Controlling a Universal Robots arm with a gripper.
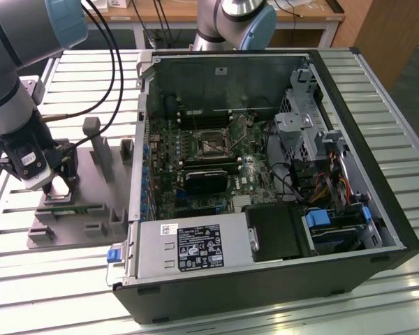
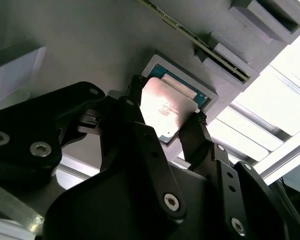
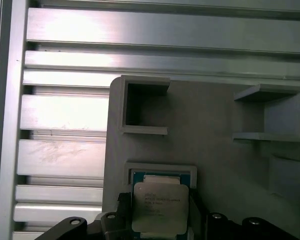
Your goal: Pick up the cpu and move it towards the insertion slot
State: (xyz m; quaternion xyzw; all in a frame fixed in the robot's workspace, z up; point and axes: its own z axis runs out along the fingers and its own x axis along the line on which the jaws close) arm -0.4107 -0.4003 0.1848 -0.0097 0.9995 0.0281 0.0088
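In both wrist views my gripper (image 2: 167,100) (image 3: 157,201) is shut on the cpu (image 2: 162,112) (image 3: 157,212), a shiny silver square with a green edge, one black finger on each of two opposite sides. The chip sits at or just above its pale-rimmed square nest (image 2: 210,95) (image 3: 160,167) on the grey fixture plate (image 1: 91,171); I cannot tell whether it is lifted. In the exterior view the gripper (image 1: 56,183) hangs over that plate at the view's left. The insertion slot (image 1: 211,143), a silvery square socket, lies on the motherboard inside the open computer case, well off toward the view's right.
A long green memory stick (image 1: 64,207) (image 2: 200,42) lies in a holder on the plate beside the nest. Grey upright blocks (image 1: 98,143) stand on the plate. The case wall (image 1: 141,139) rises between plate and motherboard. A second arm (image 1: 230,21) stands behind the case.
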